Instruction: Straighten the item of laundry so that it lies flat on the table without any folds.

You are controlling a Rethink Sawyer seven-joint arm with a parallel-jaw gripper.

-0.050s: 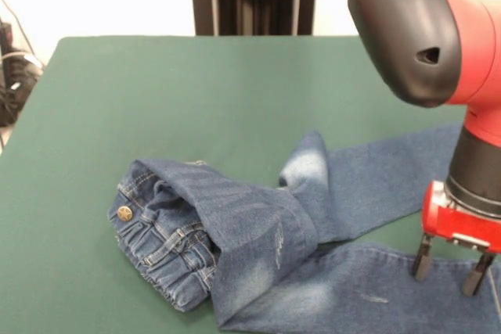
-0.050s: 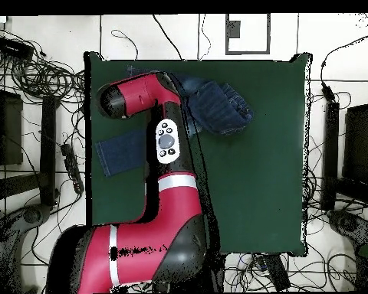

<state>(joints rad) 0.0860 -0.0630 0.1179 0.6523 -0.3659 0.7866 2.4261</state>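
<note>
The item of laundry (image 1: 258,232) is a small pair of dark blue jeans lying on the green table (image 1: 196,91) at the near right. Its waistband with a brass button (image 1: 124,213) points left, and one part is folded over the seat. Two legs run off to the right, spread apart with green table between them. My gripper (image 1: 450,270) is open, its two fingers straddling nothing, with the tips right at the nearer leg; contact is unclear. In the overhead view the arm hides the gripper, and the jeans (image 2: 218,107) show beside it, with a leg end (image 2: 122,153) past the arm.
Cables (image 1: 12,76) hang off the table's left side in the front view. In the overhead view, tangled cables (image 2: 34,76) and dark equipment (image 2: 352,145) ring the table (image 2: 256,176). The arm's red body (image 2: 172,222) covers the table's bottom-left part.
</note>
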